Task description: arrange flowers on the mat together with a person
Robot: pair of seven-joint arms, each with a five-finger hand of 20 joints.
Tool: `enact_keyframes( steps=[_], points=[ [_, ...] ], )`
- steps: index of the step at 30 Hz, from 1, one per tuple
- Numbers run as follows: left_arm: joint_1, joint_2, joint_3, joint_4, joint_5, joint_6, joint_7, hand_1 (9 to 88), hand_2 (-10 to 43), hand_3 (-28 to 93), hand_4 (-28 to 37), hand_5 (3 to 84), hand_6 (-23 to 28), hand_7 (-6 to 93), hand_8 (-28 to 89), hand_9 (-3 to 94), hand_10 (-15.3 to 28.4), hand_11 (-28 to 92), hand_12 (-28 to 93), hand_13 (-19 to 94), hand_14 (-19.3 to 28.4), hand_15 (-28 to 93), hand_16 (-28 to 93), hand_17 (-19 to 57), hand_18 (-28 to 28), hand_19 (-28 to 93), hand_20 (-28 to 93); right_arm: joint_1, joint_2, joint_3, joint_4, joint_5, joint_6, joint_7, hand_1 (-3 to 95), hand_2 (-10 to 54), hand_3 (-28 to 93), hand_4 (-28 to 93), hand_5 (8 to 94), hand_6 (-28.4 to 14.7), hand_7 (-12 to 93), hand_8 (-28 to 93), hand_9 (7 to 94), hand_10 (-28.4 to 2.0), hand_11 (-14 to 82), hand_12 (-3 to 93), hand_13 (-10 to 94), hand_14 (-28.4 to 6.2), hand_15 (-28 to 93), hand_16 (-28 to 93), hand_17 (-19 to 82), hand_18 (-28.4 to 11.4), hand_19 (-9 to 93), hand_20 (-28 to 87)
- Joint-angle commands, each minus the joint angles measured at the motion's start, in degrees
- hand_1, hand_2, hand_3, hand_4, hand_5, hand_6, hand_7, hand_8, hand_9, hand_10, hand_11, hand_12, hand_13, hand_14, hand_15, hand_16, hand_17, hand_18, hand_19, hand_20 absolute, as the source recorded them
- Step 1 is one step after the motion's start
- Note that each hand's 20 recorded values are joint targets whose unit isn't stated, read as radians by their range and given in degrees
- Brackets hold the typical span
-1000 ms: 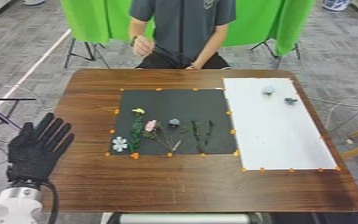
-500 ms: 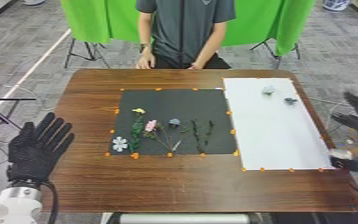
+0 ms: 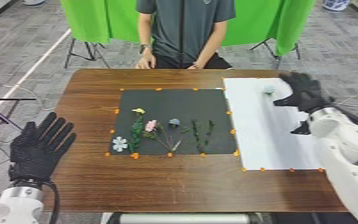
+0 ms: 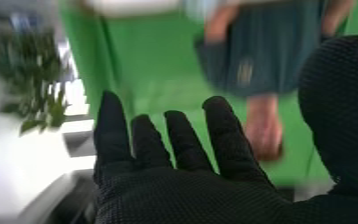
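Head view: from where I'm standing, the black mat has a broad open band beyond its blossoms, and the wooden table gives more room on its near side. Orange markers follow the mat's edges. Just right of it lies the white sheet, its right side crossed by the right arm. The right hand is above that sheet's far part, beside a pale blue flower; in the right wrist view its fingers stand straight and apart, holding nothing. Left of the mat, by the table's edge, the left hand has its fingers spread. Just beyond the mat's middle lies the yellow flower, and on the mat's near half lie the white flower, pink flower, grey-blue flower and green stems.
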Motion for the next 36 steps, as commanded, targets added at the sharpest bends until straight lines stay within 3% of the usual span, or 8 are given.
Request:
enact_keyframes(
  steps=[1,9,19,21,25,30,33,36],
  points=[
    [-0.61,-0.42,0.74,0.52,-0.06,-0.28,-0.55,28.4,11.0,72,-28.3,44.0,6.5,10.3,-9,39.5,13.0,13,9,31,13.6,17,-2,-2.4,13.0,25,12,6.3,-2.15,-4.13,6.71,-1.28,0.77,4.89,29.3,-9.5,79,-28,23.2,-4.7,12,-10,19.0,-14.5,3.3,11.7,13,-14.6,11,9,6,-17.8,45,3],
    [-0.66,-0.48,0.68,0.6,-0.14,-0.13,-0.79,28.5,11.0,72,-28.3,44.0,6.5,10.3,-9,39.5,13.0,13,9,31,13.7,17,-2,-2.4,13.0,25,12,8.61,-3.06,-5.96,10.54,3.37,3.72,9.41,30.5,-9.5,79,-28,23.4,-4.9,12,-10,18.9,-14.4,4.3,11.1,13,-14.9,14,6,7,-18.7,46,2],
    [-1.64,-0.4,1.33,0.94,0.26,-0.47,-1.5,28.5,10.9,72,-28.3,44.0,6.6,10.3,-9,39.5,13.1,13,9,30,13.8,18,-2,-2.5,13.0,25,12,16.15,-4.06,-8.34,17.55,5.95,-9.19,13.49,36.4,-9.5,79,-28,22.8,-5.3,14,-12,20.6,-13.2,8.3,9.7,21,-14.6,21,5,15,-22.2,57,5],
    [-1.82,-0.43,1.48,1.01,0.2,-0.4,-1.46,28.5,11.0,72,-28.3,44.1,6.7,10.3,-9,39.5,13.1,13,9,30,13.8,18,-2,-2.5,13.0,25,12,16.0,-3.88,-9.26,18.29,4.29,-7.06,12.85,39.5,-9.5,80,-28,22.8,-5.5,15,-12,22.5,-12.8,10.6,9.6,26,-14.0,27,6,19,-22.2,61,6],
    [-1.94,-0.63,1.7,1.09,0.16,-0.22,-1.67,28.5,11.0,73,-28.3,44.1,6.7,10.3,-9,39.5,13.1,13,9,30,13.9,18,-2,-2.5,13.0,25,12,14.1,-3.39,-9.9,18.38,2.49,-4.9,11.02,47.4,-9.5,81,-28,34.4,-3.7,22,-16,37.7,-11.5,18.0,10.4,43,-10.8,41,9,28,-19.9,70,7],
    [-2.3,-0.77,1.82,1.22,0.1,-0.22,-1.73,28.6,11.0,73,-28.3,44.1,6.7,10.3,-9,39.5,13.1,13,9,30,13.9,18,-3,-2.6,13.1,25,12,10.69,-3.05,-10.18,17.53,0.39,-1.74,9.39,57.0,-9.5,71,-28,54.1,2.3,34,-21,55.5,-10.1,23.3,15.8,58,-4.8,38,25,40,-13.2,72,8],
    [-2.6,-0.99,2.05,1.36,0.12,-0.22,-1.94,28.6,11.0,72,-28.3,44.1,6.7,10.3,-9,39.5,13.1,13,9,30,13.9,18,-3,-2.6,13.1,25,12,8.59,-2.84,-10.59,17.0,-0.93,1.04,7.8,62.0,-9.5,63,-28,57.8,3.1,42,-14,60.2,-9.4,25.7,18.3,62,-2.8,36,32,42,-12.2,72,10],
    [-3.04,-1.05,2.35,1.56,0.22,-0.35,-2.26,28.6,11.0,72,-28.3,44.1,6.6,10.3,-9,39.4,13.0,13,9,30,13.9,18,-3,-2.6,13.1,25,12,6.77,-1.92,-11.27,15.72,-0.09,4.59,7.51,64.8,-9.5,61,-28,63.0,3.0,48,-9,72.8,-7.7,12.0,34.0,67,-2.0,36,37,43,-11.9,73,14]
  ],
)
